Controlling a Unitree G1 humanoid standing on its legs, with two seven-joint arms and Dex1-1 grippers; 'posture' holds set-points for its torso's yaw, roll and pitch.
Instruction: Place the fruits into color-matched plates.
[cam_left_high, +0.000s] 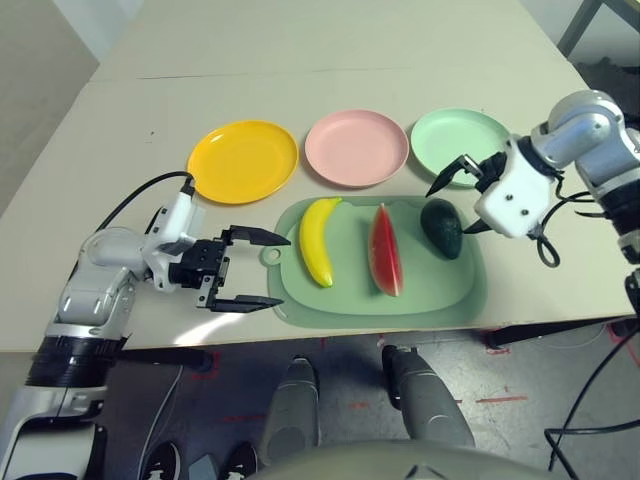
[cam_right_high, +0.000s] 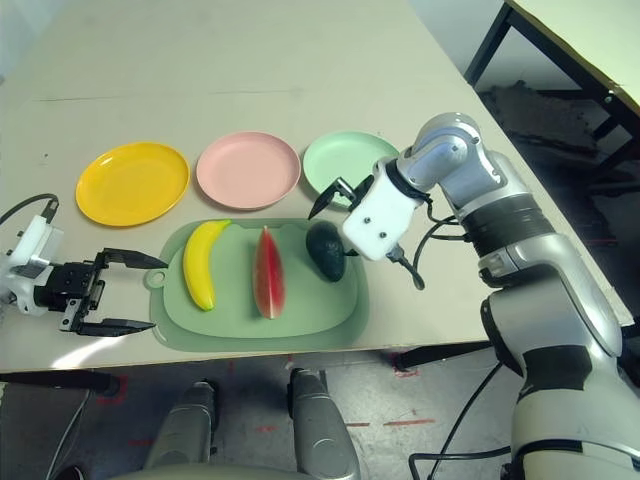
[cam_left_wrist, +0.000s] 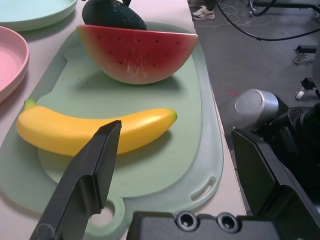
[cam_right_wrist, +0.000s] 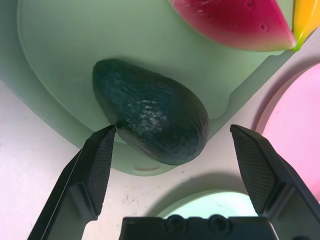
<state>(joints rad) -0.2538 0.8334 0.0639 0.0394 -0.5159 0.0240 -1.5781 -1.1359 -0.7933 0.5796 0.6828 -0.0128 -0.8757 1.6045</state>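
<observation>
One avocado (cam_right_wrist: 152, 120) under spread right claw (cam_right_wrist: 172, 150)

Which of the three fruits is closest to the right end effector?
The avocado: it lies just under the open right end effector, while banana and watermelon lie farther away.

Avocado (cam_right_wrist: 152, 120) between spread gripper (cam_right_wrist: 175, 150) fingers

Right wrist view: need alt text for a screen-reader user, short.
The right hand, its two black fingers spread open, hangs just above a dark green avocado lying on a pale green cutting mat. A red watermelon wedge lies farther along the mat, with the pink plate and the mint green plate at the picture's edges.
</observation>
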